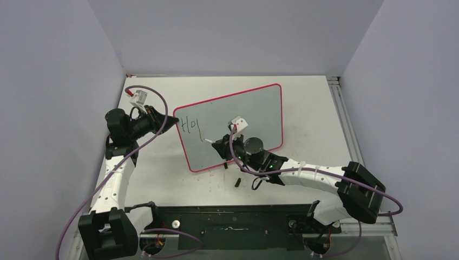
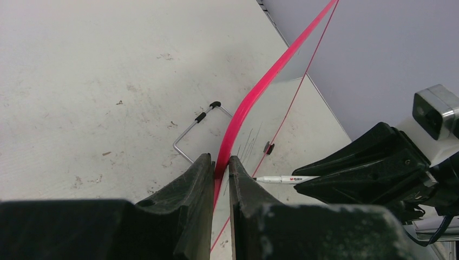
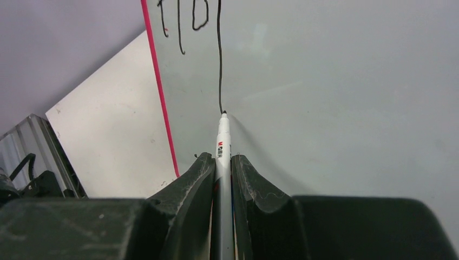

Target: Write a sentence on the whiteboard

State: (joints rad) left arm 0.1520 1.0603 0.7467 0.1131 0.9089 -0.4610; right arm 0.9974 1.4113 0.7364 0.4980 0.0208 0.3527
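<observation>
Marker pen (image 3: 222,142) is pinched by the right gripper (image 3: 222,161), its tip pressed to the whiteboard (image 1: 254,111) beneath the sentence (image 1: 192,125) begun near its left edge. That edge is clamped by the left gripper (image 2: 219,163), evidently to steady the whiteboard against writing pressure.

The scuffed white table (image 1: 316,116) carries the whiteboard (image 1: 254,111) and a small black piece (image 1: 237,181)

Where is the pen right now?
In the right wrist view, the pen is pinched in the right tool. Its tip touches the whiteboard at the end of a long black stroke, just right of the red rim.
</observation>
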